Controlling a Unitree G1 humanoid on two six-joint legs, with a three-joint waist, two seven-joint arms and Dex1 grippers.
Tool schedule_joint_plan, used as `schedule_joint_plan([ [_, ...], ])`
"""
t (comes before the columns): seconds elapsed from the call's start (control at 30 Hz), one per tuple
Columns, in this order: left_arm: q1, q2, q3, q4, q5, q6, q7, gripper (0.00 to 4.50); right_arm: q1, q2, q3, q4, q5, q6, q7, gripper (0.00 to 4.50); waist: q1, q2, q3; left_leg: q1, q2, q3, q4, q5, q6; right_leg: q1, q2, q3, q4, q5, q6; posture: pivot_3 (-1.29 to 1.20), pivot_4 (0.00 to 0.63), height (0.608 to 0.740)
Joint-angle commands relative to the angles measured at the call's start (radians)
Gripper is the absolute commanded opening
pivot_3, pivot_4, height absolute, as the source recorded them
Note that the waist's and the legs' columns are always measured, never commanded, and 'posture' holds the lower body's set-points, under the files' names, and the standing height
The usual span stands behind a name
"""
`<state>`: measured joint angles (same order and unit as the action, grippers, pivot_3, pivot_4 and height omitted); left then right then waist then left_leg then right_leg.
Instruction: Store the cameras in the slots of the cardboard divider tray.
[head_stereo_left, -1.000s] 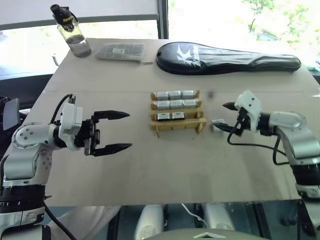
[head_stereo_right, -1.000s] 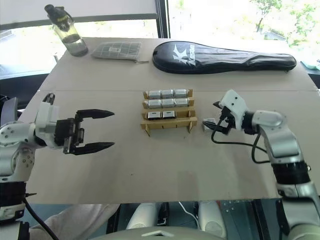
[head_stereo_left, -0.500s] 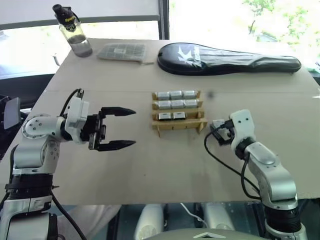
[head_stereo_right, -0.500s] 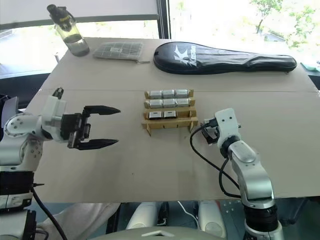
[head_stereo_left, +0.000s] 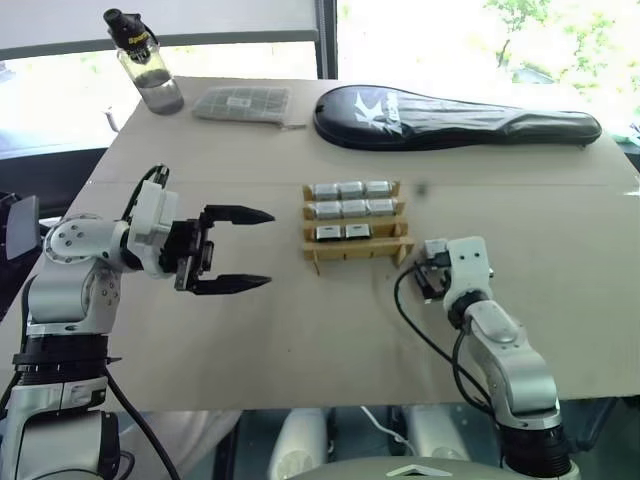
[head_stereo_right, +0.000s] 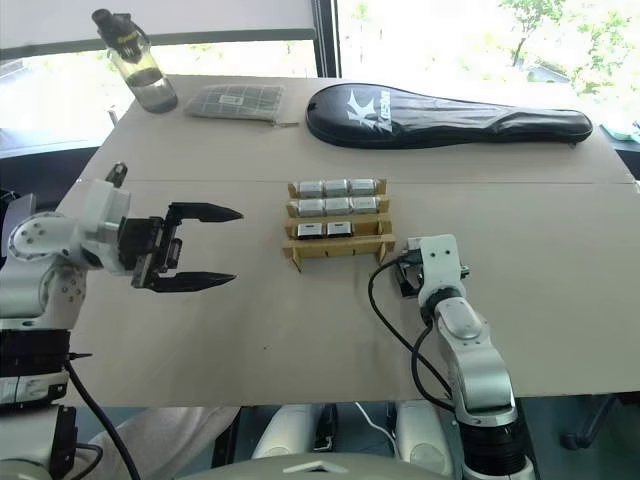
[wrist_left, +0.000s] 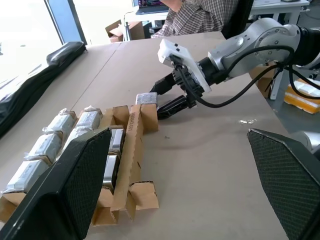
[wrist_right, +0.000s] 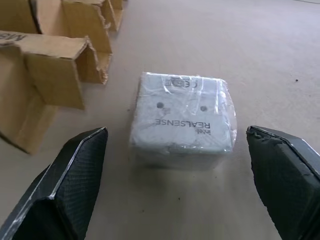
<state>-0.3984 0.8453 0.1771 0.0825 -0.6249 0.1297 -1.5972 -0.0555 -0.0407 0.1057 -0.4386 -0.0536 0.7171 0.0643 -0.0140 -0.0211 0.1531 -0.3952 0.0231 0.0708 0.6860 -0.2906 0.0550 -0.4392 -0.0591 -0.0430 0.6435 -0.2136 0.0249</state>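
The right gripper (wrist_right: 175, 165) is held spread wide, nothing yet grasped, its two black fingers (wrist_right: 65, 185) flanking a loose plastic-wrapped camera (wrist_right: 182, 120) that lies flat on the tan table (head_stereo_left: 300, 330), just beside the near right corner of the cardboard divider tray (head_stereo_left: 357, 255). Eight cameras (head_stereo_left: 350, 208) are already seated in the tray: three in the far row, three in the middle, two in the near row, the near-right slot (head_stereo_left: 385, 234) being left vacant. The left gripper (head_stereo_left: 232, 250) is likewise held open and empty, hovering well apart to the tray's left, pointed toward it. Beyond the tray, a black racket case (head_stereo_left: 460, 117), a grey patterned packet (head_stereo_left: 243, 103) and a water bottle (head_stereo_left: 147, 68) are set along the table's far edge.

The glossy wrap is judged slippery, so an off-centre closure could let the camera twist or be pushed against the cardboard. The light tray could also be shoved or a divider bent if the camera is lowered askew into the last slot.
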Motion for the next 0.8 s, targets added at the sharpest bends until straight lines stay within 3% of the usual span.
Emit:
schedule_joint_plan([
  [0.03,-0.022,0.007,-0.006,0.008,0.006,0.0,-0.015,4.5,-0.019,-0.015,-0.006,0.005,-0.017,-0.054,-0.015,4.41,0.0,0.0,0.0,0.0,0.0,0.0,0.0,0.0,0.0,0.0,0.0,0.0,0.0,0.0,0.0,0.0,0.15,0.74],
  [0.07,-0.023,0.007,-0.008,0.011,0.008,0.0,-0.016,4.5,-0.024,-0.012,-0.008,0.012,-0.014,-0.06,-0.017,4.41,0.0,0.0,0.0,0.0,0.0,0.0,0.0,0.0,0.0,0.0,0.0,0.0,0.0,0.0,0.0,0.0,0.15,0.74],
  [0.17,-0.025,0.012,-0.019,0.015,0.008,0.002,-0.017,4.5,-0.037,-0.007,-0.004,0.032,-0.015,-0.076,-0.023,3.64,0.0,0.0,0.0,0.0,0.0,0.0,0.0,0.0,0.0,0.0,0.0,0.001,0.0,0.0,0.0,0.0,0.15,0.74],
  [0.27,-0.036,0.021,-0.031,0.016,0.003,0.013,-0.017,4.5,-0.042,-0.002,0.003,0.044,-0.019,-0.085,-0.026,2.13,0.0,0.0,0.0,0.0,0.0,0.0,0.0,0.0,0.0,0.0,0.001,0.001,0.0,0.0,0.0,0.0,0.15,0.74],
  [0.3,-0.042,0.024,-0.033,0.018,0.001,0.017,-0.017,4.5,-0.042,0.0,0.004,0.045,-0.019,-0.087,-0.027,1.94,0.0,0.0,0.0,0.0,0.0,0.0,0.0,0.0,0.0,0.0,0.001,0.001,0.0,0.0,0.0,0.0,0.15,0.74],
  [0.53,-0.072,0.042,-0.058,0.03,-0.005,0.028,-0.017,4.5,-0.034,-0.016,0.007,0.038,-0.024,-0.168,-0.017,1.95,0.0,0.0,0.0,0.0,0.0,0.0,0.0,0.0,0.0,0.0,0.001,0.001,0.0,0.0,0.0,0.0,0.15,0.74],
  [0.63,-0.092,0.033,-0.066,0.032,-0.015,0.058,-0.017,4.5,-0.047,-0.084,0.039,0.025,-0.059,-0.271,0.02,1.95,0.0,0.0,0.0,0.0,0.0,0.0,0.0,0.0,0.0,0.0,0.001,0.001,0.0,0.0,0.0,0.0,0.15,0.74],
  [0.8,-0.137,0.04,-0.117,0.037,-0.07,0.157,-0.017,4.5,-0.106,-0.295,0.132,0.03,-0.19,-0.505,0.126,1.95,-0.001,0.0,0.0,0.0,0.0,0.001,0.0,0.0,0.0,0.0,0.001,0.002,0.0,0.0,0.0,0.0,0.15,0.74],
])
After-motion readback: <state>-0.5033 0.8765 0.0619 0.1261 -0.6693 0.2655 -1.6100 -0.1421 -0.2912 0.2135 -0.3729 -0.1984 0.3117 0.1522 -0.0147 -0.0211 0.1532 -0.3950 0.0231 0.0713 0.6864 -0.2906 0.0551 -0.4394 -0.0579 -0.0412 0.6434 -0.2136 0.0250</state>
